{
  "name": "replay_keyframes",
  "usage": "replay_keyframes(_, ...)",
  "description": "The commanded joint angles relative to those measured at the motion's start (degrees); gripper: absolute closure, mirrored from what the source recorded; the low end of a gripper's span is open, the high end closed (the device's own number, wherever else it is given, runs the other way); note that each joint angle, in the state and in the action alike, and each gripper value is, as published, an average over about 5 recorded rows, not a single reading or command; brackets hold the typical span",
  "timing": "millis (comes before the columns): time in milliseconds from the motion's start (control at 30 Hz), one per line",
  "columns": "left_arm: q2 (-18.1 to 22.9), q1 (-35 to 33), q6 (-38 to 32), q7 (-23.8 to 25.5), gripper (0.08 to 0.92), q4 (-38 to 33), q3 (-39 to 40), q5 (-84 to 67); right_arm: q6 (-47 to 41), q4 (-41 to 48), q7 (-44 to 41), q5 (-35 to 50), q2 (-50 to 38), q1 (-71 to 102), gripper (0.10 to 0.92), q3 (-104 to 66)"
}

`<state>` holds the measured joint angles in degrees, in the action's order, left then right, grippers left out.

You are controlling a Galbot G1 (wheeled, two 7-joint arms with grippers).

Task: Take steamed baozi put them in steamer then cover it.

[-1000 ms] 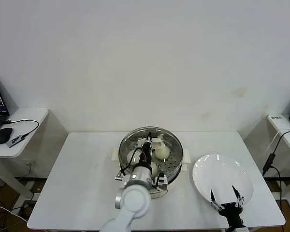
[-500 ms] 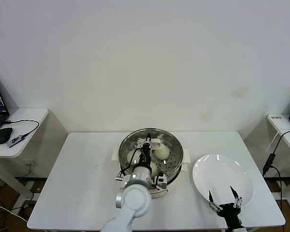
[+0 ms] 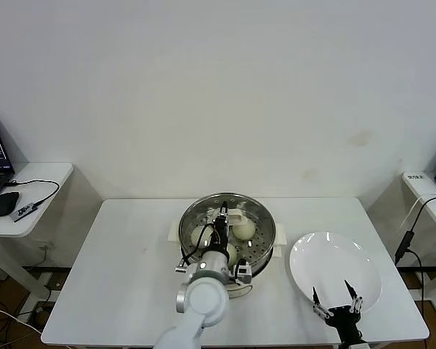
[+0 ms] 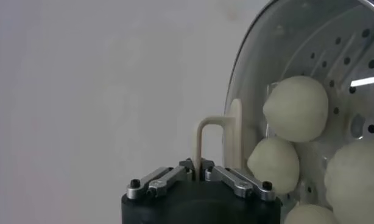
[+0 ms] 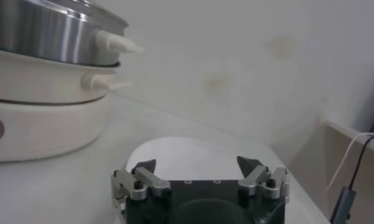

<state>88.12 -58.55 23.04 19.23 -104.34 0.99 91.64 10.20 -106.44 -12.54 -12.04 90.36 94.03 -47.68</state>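
Four smooth, cream-white steamed baozi (image 4: 295,108) lie on the perforated tray inside the steamer (image 3: 259,218), a round pot of shiny stainless steel on a cream-white base with stubby side handles, standing at the middle of the white desk (image 3: 123,269), toward its far edge. The cover (image 3: 229,205), a clear glass disc with a thin metal rim, sits over the pot; through it the head view shows the rounded buns. Its cream rectangular loop handle (image 4: 206,141) rises from the centre.

The left gripper (image 4: 198,172) is over the middle of the steamer, its metal fingers pinched narrowly on that handle, so the buns lie just below and beside it under the glass.

The right gripper (image 3: 337,302) is low near the desk's front right corner, its dark fingers spread wide and holding nothing. It sits at the near rim of a flat, glossy white plate (image 3: 334,260), well apart from the steamer.

No readable writing shows on the steamer or cover.
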Motion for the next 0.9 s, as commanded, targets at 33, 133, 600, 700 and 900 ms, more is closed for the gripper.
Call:
replay_keyframes(33,-0.03,-0.67,-0.47,-1.09,0.858,-0.26,-0.29,-0.01,0.04,-0.17,-0.07,-0.13,0.01,0.04,0.203,0.12)
replay_keyframes(133,-0.36,-1.08,-0.75,-1.43,0.825,-0.93,-0.4,-0.02,0.07,-0.22,-0.07,-0.23,0.02,0.09,0.203,0.29)
replay_keyframes(600,-3.87,-5.11,-1.07,-2.62,0.425,-8.25,0.14,-3.48,0.09,-0.61,-0.07,-0.64,0.04,0.48,0.203,0.8)
replay_keyframes(700,-5.81,-7.54,-1.25,-3.17,0.338,-11.78,0.2,-5.82,0.05,-0.63,-0.06,-0.62,0.04,0.48,0.203,0.77)
replay_keyframes(900,-10.62,-15.76,-4.55,-8.83,0.196,-22.21,-1.83,-14.68,0.11,-0.57,-0.07,-0.5,0.02,0.57,0.203,0.51)
